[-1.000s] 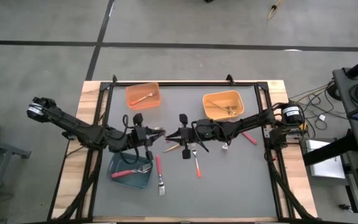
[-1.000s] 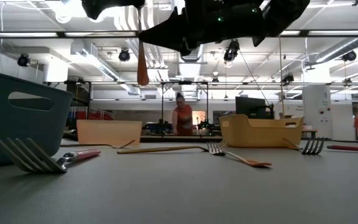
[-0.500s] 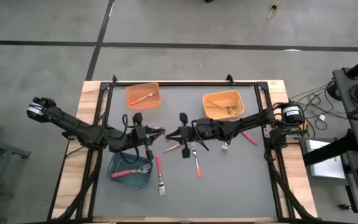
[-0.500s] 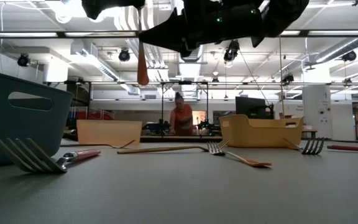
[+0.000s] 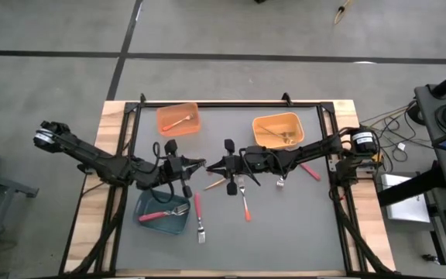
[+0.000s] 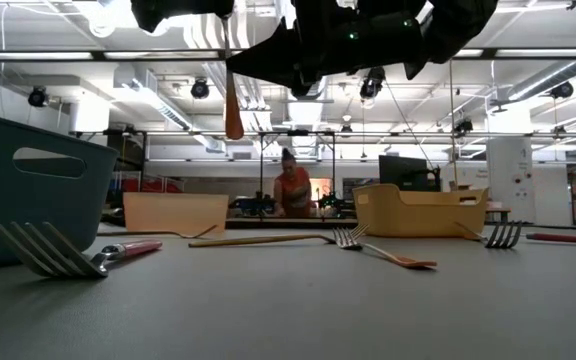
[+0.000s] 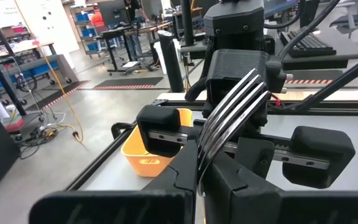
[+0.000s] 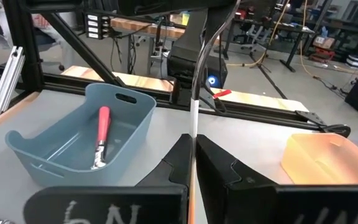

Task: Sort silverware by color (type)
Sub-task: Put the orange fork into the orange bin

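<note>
High view: your left gripper and right gripper meet mid-bench. Both jaws are clenched on one fork.

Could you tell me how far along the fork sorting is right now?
Partly done. Done: the orange bin, yellow-orange bin and teal bin each already hold at least one fork. In hand: the left gripper is shut on an orange-handled fork above mid-table, with the shut right gripper tip to tip with it. Left: about five loose forks lie on the mat.
</note>
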Controlling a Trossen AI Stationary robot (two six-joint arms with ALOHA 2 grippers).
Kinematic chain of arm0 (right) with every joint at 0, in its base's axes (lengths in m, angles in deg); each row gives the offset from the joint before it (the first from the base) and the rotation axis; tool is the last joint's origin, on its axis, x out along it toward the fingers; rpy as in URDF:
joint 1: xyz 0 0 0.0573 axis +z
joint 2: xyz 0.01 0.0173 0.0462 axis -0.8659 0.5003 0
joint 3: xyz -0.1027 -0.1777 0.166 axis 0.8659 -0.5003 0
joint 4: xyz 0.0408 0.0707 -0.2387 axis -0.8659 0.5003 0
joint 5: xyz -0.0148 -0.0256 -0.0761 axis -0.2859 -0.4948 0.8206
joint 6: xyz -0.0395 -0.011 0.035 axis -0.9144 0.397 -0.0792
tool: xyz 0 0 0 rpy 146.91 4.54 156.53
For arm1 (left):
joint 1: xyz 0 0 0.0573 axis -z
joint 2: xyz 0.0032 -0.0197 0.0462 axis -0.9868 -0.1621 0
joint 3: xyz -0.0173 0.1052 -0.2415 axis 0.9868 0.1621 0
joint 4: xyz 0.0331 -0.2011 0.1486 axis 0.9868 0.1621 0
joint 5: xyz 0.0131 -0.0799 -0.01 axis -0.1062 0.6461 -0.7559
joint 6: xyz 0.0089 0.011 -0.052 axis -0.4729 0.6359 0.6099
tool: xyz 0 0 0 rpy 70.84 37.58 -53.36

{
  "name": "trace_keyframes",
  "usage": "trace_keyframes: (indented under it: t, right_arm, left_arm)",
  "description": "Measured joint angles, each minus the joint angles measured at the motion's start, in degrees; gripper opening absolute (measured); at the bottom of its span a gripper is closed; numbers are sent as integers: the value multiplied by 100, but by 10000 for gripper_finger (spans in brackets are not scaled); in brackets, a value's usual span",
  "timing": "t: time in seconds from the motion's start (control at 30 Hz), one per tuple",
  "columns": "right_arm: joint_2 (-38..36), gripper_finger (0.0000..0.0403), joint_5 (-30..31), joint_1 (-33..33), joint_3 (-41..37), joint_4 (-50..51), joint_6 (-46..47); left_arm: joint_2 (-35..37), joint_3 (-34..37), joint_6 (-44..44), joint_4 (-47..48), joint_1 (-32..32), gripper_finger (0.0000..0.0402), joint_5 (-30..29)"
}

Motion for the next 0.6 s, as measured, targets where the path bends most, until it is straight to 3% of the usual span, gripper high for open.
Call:
trace_keyframes:
  t: [0.17, 0.43, 0.6]
  right_arm:
    - [6, 8, 31, -8, -11, -56, 18]
    - [13, 8, 28, -130, -17, -181, 346]
    - [13, 8, 26, -350, -17, -183, 802]
  left_arm:
    - [0, 0, 105, -14, -3, 14, -2]
    - [4, 0, 57, -31, -9, 84, -58]
    - [103, 0, -152, 309, 42, 120, -702]
